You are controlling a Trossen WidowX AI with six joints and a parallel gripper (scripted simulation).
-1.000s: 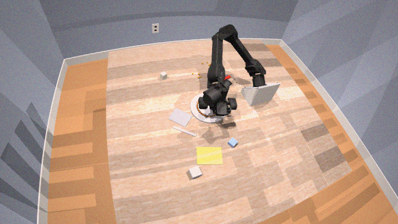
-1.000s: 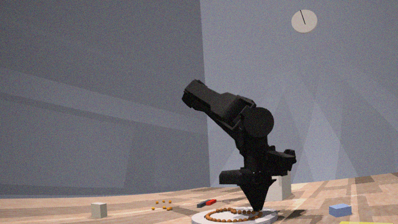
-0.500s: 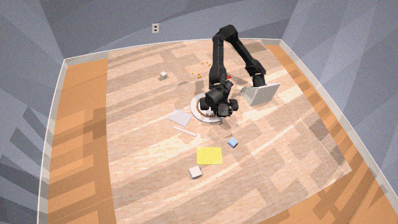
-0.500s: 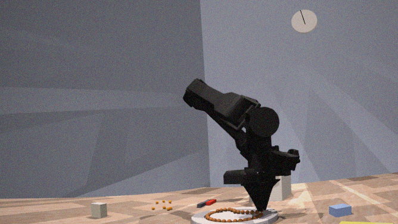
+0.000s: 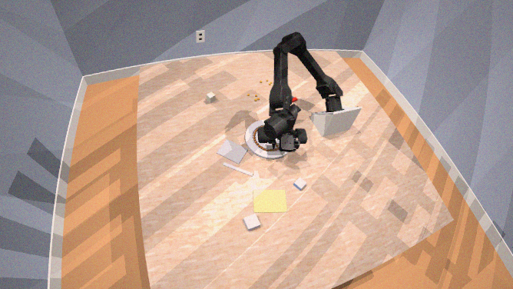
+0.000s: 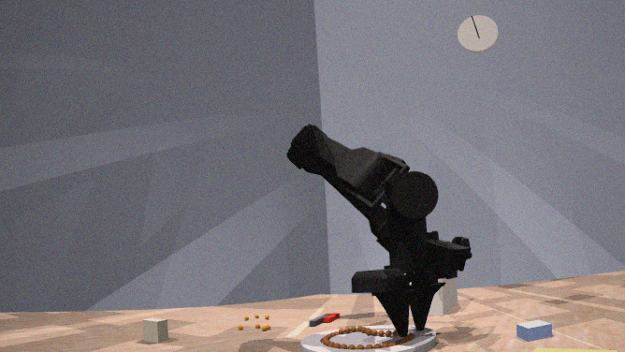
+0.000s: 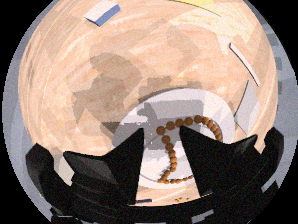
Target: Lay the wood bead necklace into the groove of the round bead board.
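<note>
The round white bead board (image 5: 251,144) (image 6: 423,343) (image 7: 152,163) lies on the floor under the arm's wrist. The wood bead necklace (image 5: 256,141) (image 6: 360,330) (image 7: 169,153) lies on the board as a brown ring. In the wrist view one strand of it runs between my fingers. My gripper (image 5: 273,146) (image 6: 411,330) (image 7: 161,131) points straight down at the right part of the ring, its tips at bead height. The fingers stand apart and open, one on each side of the strand.
A white box (image 5: 334,121) stands by the arm's base. A grey sheet (image 5: 232,151), a white stick (image 5: 238,169), a blue block (image 5: 299,184), a yellow sheet (image 5: 269,200) and a white block (image 5: 252,221) lie nearer. A grey cube (image 5: 210,97), loose orange beads (image 5: 255,96) and a red tool (image 5: 294,99) lie behind.
</note>
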